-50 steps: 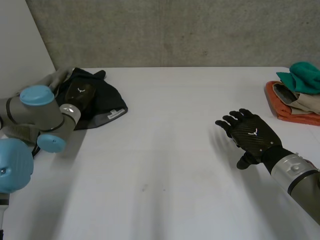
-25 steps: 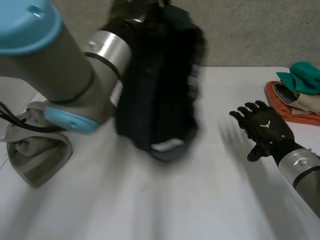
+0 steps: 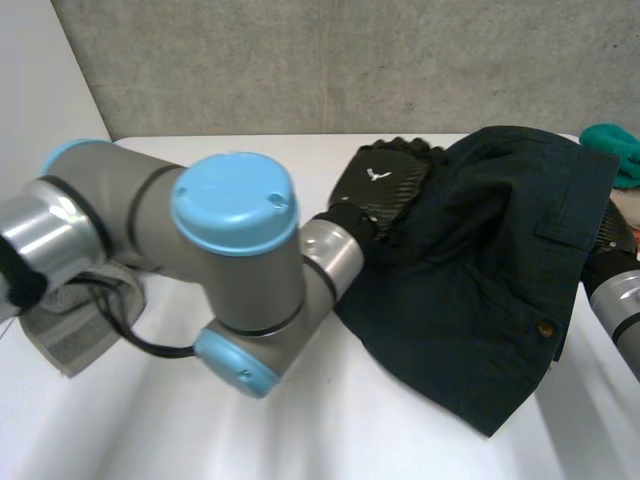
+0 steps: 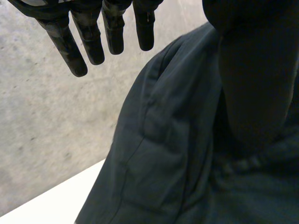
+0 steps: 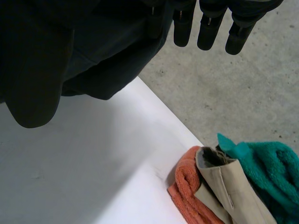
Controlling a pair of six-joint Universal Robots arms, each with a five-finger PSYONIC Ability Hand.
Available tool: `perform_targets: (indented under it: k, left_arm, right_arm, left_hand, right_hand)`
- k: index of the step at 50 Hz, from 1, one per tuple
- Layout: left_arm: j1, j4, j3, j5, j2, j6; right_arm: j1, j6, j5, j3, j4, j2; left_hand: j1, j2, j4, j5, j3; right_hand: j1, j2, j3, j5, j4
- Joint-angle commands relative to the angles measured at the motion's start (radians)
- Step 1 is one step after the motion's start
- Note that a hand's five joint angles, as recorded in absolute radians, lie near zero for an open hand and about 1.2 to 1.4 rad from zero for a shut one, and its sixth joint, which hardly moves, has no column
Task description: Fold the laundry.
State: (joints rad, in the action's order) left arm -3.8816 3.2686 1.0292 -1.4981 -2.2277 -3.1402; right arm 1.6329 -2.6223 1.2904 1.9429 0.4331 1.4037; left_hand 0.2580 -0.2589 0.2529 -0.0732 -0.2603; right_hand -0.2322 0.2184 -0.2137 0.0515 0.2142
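The white table bears grey cloth and folded pile, with a dark garment above it.

A: Your L hand?
B: Far across twd the R side, back facing up, fingers straight & apart. L arm folded at the elbow, blue caps up front.
A: And R hand?
B: Fingers straight too, relaxed. Silver wrist at your far R.

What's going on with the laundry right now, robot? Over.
Left hand open, on dark garment. Right hand open, garment draped over it. Garment unfolded above table. Folded pile close by.
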Motion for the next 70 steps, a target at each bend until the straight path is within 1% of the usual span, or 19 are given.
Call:
perform_targets:
  k: [1, 4, 10, 18, 27, 32, 37, 38, 41, 43, 48, 49, 50, 51, 52, 53, 57, 63, 70]
  left_arm:
    - [-0.053, -0.004, 0.172, 0.010, 0.102, -0.081]
    - [-0.061, -0.007, 0.209, 0.012, 0.094, -0.153]
    - [-0.097, -0.004, 0.209, 0.013, -0.012, -0.352]
    - [-0.124, -0.003, 0.069, 0.010, -0.174, -0.515]
    - [-0.131, -0.012, -0.029, 0.009, -0.271, -0.567]
    - [-0.139, -0.004, -0.031, 0.013, -0.274, -0.570]
    - [-0.139, -0.001, -0.029, 0.013, -0.285, -0.570]
    - [-0.139, -0.001, -0.031, 0.012, -0.286, -0.569]
    - [-0.139, 0.003, -0.029, 0.012, -0.285, -0.569]
    - [-0.139, 0.009, -0.026, 0.012, -0.283, -0.570]
    - [-0.137, 0.013, -0.020, 0.003, -0.273, -0.569]
    - [-0.137, 0.013, -0.018, -0.002, -0.268, -0.569]
    - [-0.134, 0.010, -0.015, -0.004, -0.259, -0.564]
    - [-0.131, 0.008, -0.012, -0.005, -0.253, -0.563]
    - [-0.128, 0.006, -0.008, -0.005, -0.244, -0.561]
    - [-0.128, 0.002, -0.002, -0.008, -0.231, -0.561]
    - [-0.131, -0.007, 0.077, -0.047, -0.127, -0.560]
    - [-0.125, -0.018, 0.265, -0.100, 0.132, -0.543]
    - [-0.102, -0.017, 0.520, -0.100, 0.410, -0.475]
  right_arm:
    - [-0.024, -0.001, -0.039, -0.107, -0.268, 0.044]
    - [-0.042, 0.016, -0.091, -0.180, -0.444, 0.076]
    - [-0.079, 0.033, -0.190, -0.301, -0.652, 0.104]
    - [-0.102, 0.021, -0.163, -0.429, -0.698, 0.127]
    - [-0.094, 0.025, -0.155, -0.398, -0.775, 0.150]
    - [-0.082, 0.033, -0.169, -0.312, -0.813, 0.143]
    - [-0.001, 0.016, -0.160, -0.220, -0.763, 0.109]
    - [0.005, 0.013, -0.157, -0.210, -0.748, 0.094]
    - [0.025, -0.016, -0.142, -0.167, -0.689, 0.031]
    - [0.042, -0.051, -0.135, -0.156, -0.671, 0.000]
    - [0.091, -0.148, -0.129, -0.147, -0.623, -0.067]
    - [0.094, -0.151, -0.128, -0.150, -0.617, -0.077]
    - [0.096, -0.154, -0.128, -0.154, -0.611, -0.084]
    - [0.097, -0.157, -0.125, -0.157, -0.603, -0.092]
    - [0.093, -0.163, -0.123, -0.170, -0.576, -0.094]
    - [0.091, -0.165, -0.123, -0.177, -0.562, -0.092]
    - [0.100, -0.168, -0.103, -0.240, -0.475, -0.056]
    - [0.097, -0.189, -0.047, -0.409, -0.471, 0.021]
    - [0.093, -0.255, -0.034, -0.590, -0.445, -0.052]
  left_hand:
    - [-0.018, 0.019, -0.013, 0.008, 0.020]
    - [-0.018, 0.019, -0.013, 0.008, 0.020]
    - [-0.018, 0.019, -0.013, 0.008, 0.020]
    - [-0.015, 0.016, -0.010, 0.005, 0.017]
    - [0.049, -0.048, 0.054, -0.060, -0.047]
    - [0.342, -0.341, 0.347, -0.352, -0.340]
    - [0.595, -0.594, 0.600, -0.605, -0.593]
    - [0.744, -0.743, 0.749, -0.754, -0.741]
    - [0.883, -0.882, 0.888, -0.893, -0.881]
    - [1.097, -1.096, 1.102, -1.107, -1.094]
    - [1.138, -1.137, 1.143, -1.149, -1.136]
    - [1.138, -1.137, 1.143, -1.149, -1.136]
    - [1.138, -1.137, 1.143, -1.149, -1.136]
    - [1.138, -1.137, 1.143, -1.149, -1.136]
    - [1.138, -1.137, 1.143, -1.149, -1.136]
    - [1.138, -1.137, 1.143, -1.149, -1.136]
    - [1.138, -1.137, 1.143, -1.149, -1.136]
    - [1.138, -1.137, 1.143, -1.149, -1.136]
    - [1.138, -1.137, 1.143, -1.149, -1.136]
  right_hand:
    - [0.058, -0.044, 0.039, -0.051, -0.040]
    - [0.058, -0.044, 0.039, -0.051, -0.040]
    - [0.058, -0.044, 0.039, -0.051, -0.040]
    - [0.058, -0.044, 0.039, -0.051, -0.040]
    - [0.058, -0.044, 0.039, -0.051, -0.040]
    - [0.058, -0.044, 0.039, -0.051, -0.040]
    - [0.058, -0.044, 0.039, -0.051, -0.040]
    - [0.058, -0.044, 0.039, -0.051, -0.040]
    - [0.058, -0.044, 0.039, -0.051, -0.040]
    - [0.058, -0.044, 0.039, -0.051, -0.040]
    - [0.058, -0.044, 0.039, -0.051, -0.040]
    - [0.058, -0.044, 0.039, -0.051, -0.040]
    - [-0.068, 0.082, -0.087, 0.075, 0.086]
    - [-0.311, 0.325, -0.330, 0.317, 0.329]
    - [-0.988, 1.002, -1.006, 0.994, 1.006]
    - [-1.162, 1.176, -1.181, 1.169, 1.180]
    - [-1.164, 1.178, -1.183, 1.170, 1.182]
    - [-1.164, 1.178, -1.183, 1.170, 1.182]
    - [-1.164, 1.178, -1.183, 1.170, 1.182]
